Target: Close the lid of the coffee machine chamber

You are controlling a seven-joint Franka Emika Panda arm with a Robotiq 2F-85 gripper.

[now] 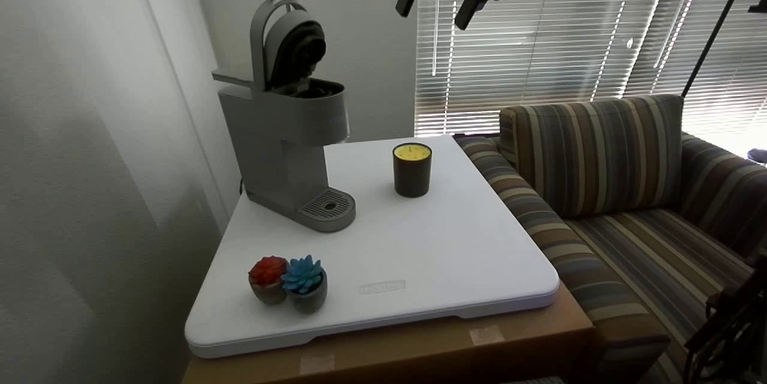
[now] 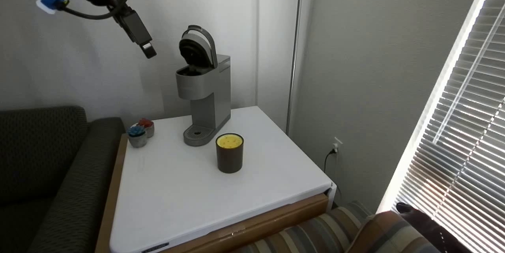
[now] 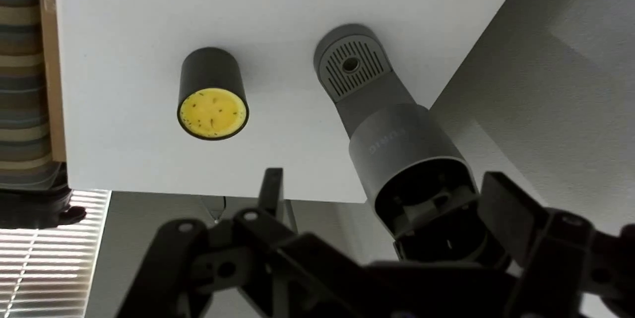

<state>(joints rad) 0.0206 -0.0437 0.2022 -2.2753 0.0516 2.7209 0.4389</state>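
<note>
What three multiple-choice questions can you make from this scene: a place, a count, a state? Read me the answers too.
1. Where does the dark jar stand?
A) on the sofa
B) on the white tabletop
C) on the drip tray

2. How many potted plants are there?
A) two
B) three
C) five

3. How does the lid of the coffee machine stand?
A) shut
B) detached
C) raised

1 B: both exterior views show it there.
2 A: one is red, one blue.
3 C: it tilts up from the open chamber.

White tabletop (image 1: 455,240) carries coffee machine (image 1: 281,123), jar (image 1: 412,175), two succulents (image 1: 304,282).
</note>
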